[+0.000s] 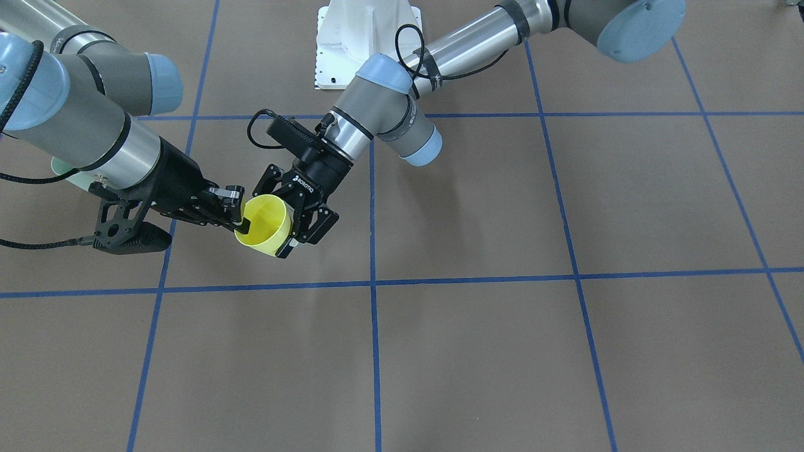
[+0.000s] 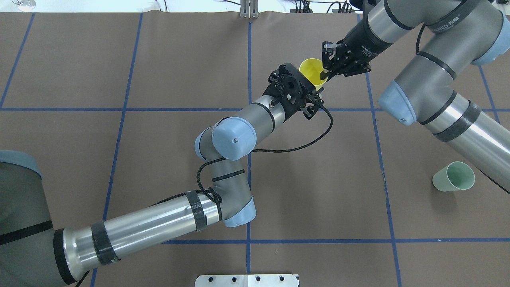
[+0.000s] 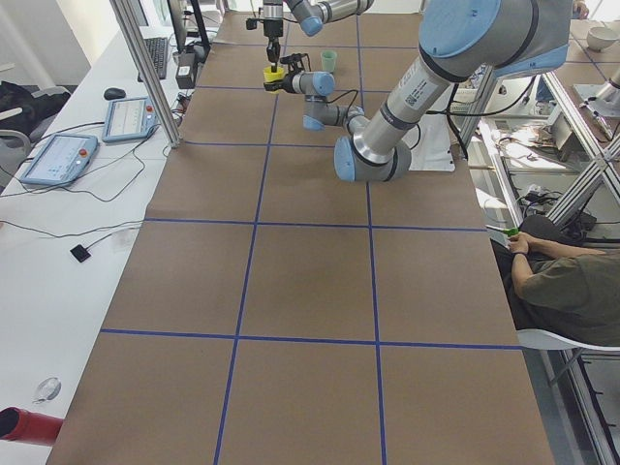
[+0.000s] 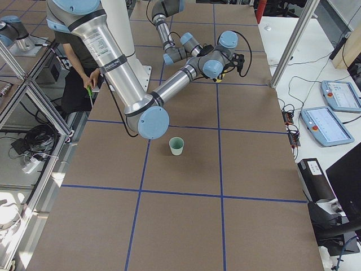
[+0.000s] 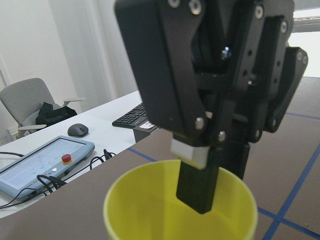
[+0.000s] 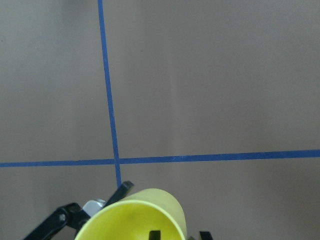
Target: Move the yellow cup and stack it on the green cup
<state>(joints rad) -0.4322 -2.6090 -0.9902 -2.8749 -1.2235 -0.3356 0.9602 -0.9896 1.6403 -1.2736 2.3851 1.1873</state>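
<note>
Yellow cup point(image 5: 150, 210): nearest the lens in both wrist views. Bright yellow tumbler, tilted and held off the table, mouth toward the right gripper. Contents: one black fingertip of that gripper.
Left gripper point(image 1: 269, 225): jaws spread to cup width and closed on the cup body from outside, one finger on each side.
Right gripper point(image 1: 240, 207): narrow opening, one finger inside the rim and the other outside the wall. Whether it presses the wall cannot be told.
Marking point(image 1: 296, 181): "ROBOTIQ" in white on the left gripper body. The lettering on the right arm sleeve is too small to read.
Green cup point(image 2: 454, 176): pale mint tumbler standing on the table on the robot's right, mouth up, interior bare. It is well apart from the yellow cup.
Table point(image 2: 119, 159): brown covering divided by blue tape lines.
Side bench: two touch pendants point(image 3: 58, 160), each with a red button, plus a keyboard point(image 5: 132, 116) and a mouse point(image 5: 77, 130).
</note>
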